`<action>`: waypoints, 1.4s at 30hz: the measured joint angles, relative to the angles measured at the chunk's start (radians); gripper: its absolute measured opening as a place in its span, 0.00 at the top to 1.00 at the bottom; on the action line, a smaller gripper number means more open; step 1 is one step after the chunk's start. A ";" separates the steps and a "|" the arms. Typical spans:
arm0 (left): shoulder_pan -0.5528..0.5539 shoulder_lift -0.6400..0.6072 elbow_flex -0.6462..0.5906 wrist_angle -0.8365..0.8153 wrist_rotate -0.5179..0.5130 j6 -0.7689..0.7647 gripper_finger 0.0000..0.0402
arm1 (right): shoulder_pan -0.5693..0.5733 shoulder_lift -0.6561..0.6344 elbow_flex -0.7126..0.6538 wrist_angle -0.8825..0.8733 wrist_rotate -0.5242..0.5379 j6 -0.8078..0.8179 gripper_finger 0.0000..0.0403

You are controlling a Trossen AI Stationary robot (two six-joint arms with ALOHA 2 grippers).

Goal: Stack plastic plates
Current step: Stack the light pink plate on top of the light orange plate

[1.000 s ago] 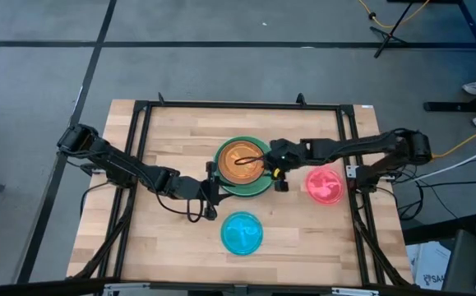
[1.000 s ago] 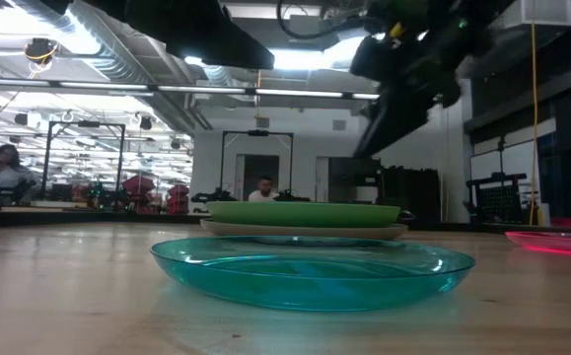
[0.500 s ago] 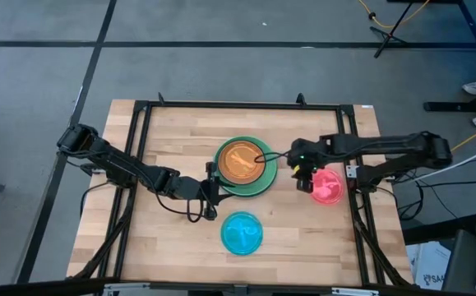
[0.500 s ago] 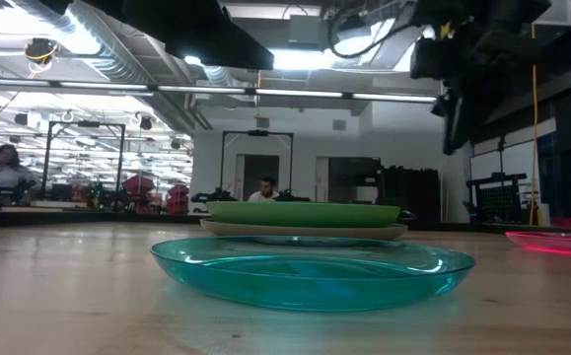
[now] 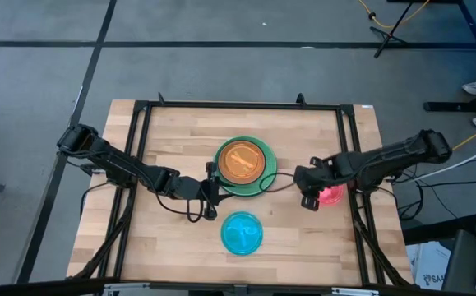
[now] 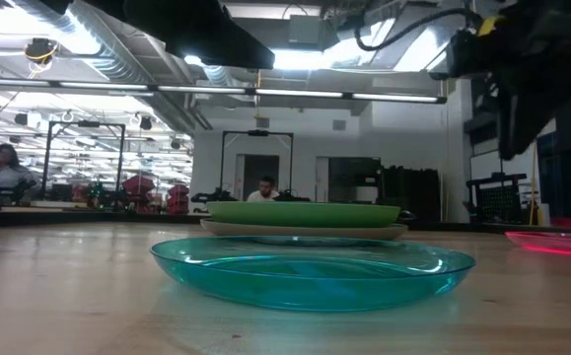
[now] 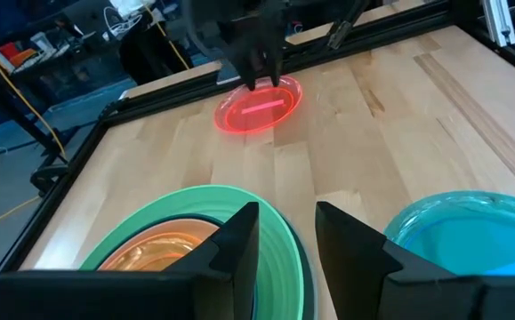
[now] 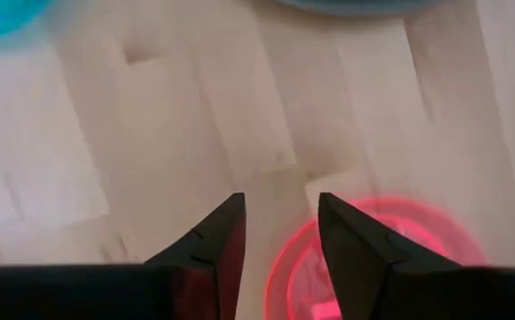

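Note:
A stack of plates (image 5: 242, 163) sits mid-table, a large light green plate (image 7: 275, 233) with a pale one (image 6: 305, 231) under it and an orange plate (image 5: 239, 159) on top. A translucent blue plate (image 5: 242, 233) lies flat near the front edge, and a pink-red plate (image 5: 332, 194) lies flat to the right. My right gripper (image 5: 310, 196) is open and hovers over the pink-red plate's left rim (image 8: 297, 258), its fingertips (image 8: 279, 213) clear of it. My left gripper (image 5: 210, 182) is open and waits at the stack's near-left rim.
Black frame rails (image 5: 139, 148) run along the table's left, far and right edges. Bare wood (image 5: 303, 238) lies between the blue and pink-red plates. A thin dark cable (image 5: 283, 182) trails from the stack's right side toward my right gripper. People sit far behind in the room (image 6: 7, 168).
My right gripper has swung away from the orange plate on the stack, toward the table's right and near edge, and now stands over the pink-red plate's left rim. The plates have not moved.

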 joint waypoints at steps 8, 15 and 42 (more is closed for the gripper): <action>0.000 0.000 0.000 0.004 0.000 0.000 0.73 | 0.095 0.094 0.000 -0.049 0.086 0.270 0.66; 0.000 0.000 0.000 0.003 0.000 0.000 0.73 | 0.095 0.202 0.000 -0.065 0.110 0.316 0.66; 0.000 0.000 0.000 0.005 0.000 -0.001 0.73 | 0.053 0.447 0.001 -0.063 0.152 0.376 0.67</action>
